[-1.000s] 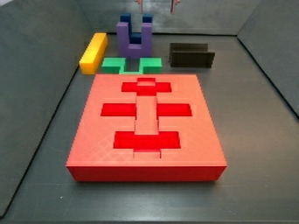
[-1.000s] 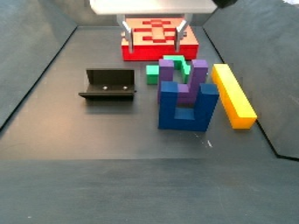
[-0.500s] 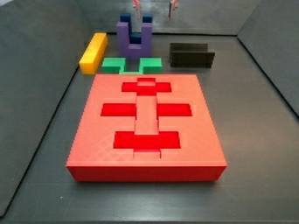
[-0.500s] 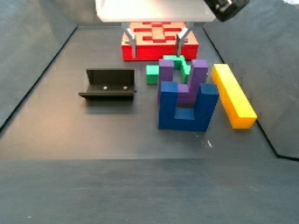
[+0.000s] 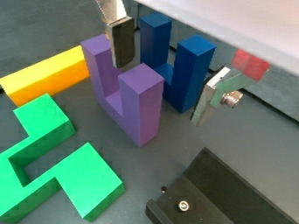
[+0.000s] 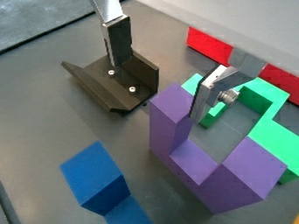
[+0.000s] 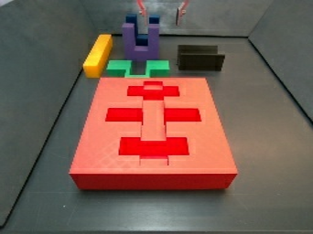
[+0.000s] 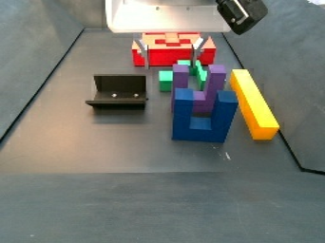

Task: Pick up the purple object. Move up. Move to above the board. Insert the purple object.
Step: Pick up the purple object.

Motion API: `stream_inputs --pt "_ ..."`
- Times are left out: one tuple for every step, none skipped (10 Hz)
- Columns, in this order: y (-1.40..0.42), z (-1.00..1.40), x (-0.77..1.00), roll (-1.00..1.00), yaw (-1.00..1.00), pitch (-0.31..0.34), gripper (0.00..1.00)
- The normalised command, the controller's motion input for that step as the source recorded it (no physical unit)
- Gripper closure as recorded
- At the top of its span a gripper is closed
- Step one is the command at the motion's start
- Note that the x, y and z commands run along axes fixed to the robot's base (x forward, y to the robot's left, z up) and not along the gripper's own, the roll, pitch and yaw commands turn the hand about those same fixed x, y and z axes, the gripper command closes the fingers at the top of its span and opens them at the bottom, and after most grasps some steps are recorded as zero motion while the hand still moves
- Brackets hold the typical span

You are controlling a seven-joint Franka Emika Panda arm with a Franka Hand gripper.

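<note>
The purple object (image 7: 141, 41) is a U-shaped block. It stands upright on the floor behind the red board (image 7: 153, 137), with a blue U-shaped block (image 8: 203, 121) right beside it. It also shows in both wrist views (image 5: 126, 92) (image 6: 201, 149). My gripper (image 7: 163, 11) hangs open a little above the purple and blue blocks. Its fingers (image 5: 121, 37) stand wide apart, and nothing is between the pads. In a wrist view the gripper (image 6: 163, 103) has one purple prong close to a finger (image 6: 216, 92).
A yellow bar (image 7: 97, 53) lies to one side of the purple object. A green flat block (image 7: 137, 67) lies between the purple object and the board. The dark fixture (image 7: 199, 58) stands on the other side. Grey walls enclose the floor.
My gripper has come down a little toward the purple and blue blocks, still open. The blocks and the board have not moved.
</note>
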Motion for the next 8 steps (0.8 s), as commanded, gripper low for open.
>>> stream_inputs --pt "0.00 -0.17 0.00 -0.07 0.00 -0.050 0.00" --pt "0.00 -0.19 0.00 -0.08 0.00 -0.054 0.00" --pt "0.00 -0.19 -0.05 -0.10 0.00 -0.067 0.00" --pt "0.00 -0.19 -0.03 -0.10 -0.01 -0.076 0.00" --pt "0.00 -0.19 0.00 -0.10 -0.05 -0.076 0.00" --pt "0.00 -0.22 0.00 -0.08 -0.10 -0.071 0.00" --pt "0.00 -0.26 0.00 -0.09 -0.16 -0.070 0.00" --pt "0.00 -0.26 0.00 -0.10 -0.17 -0.067 0.00"
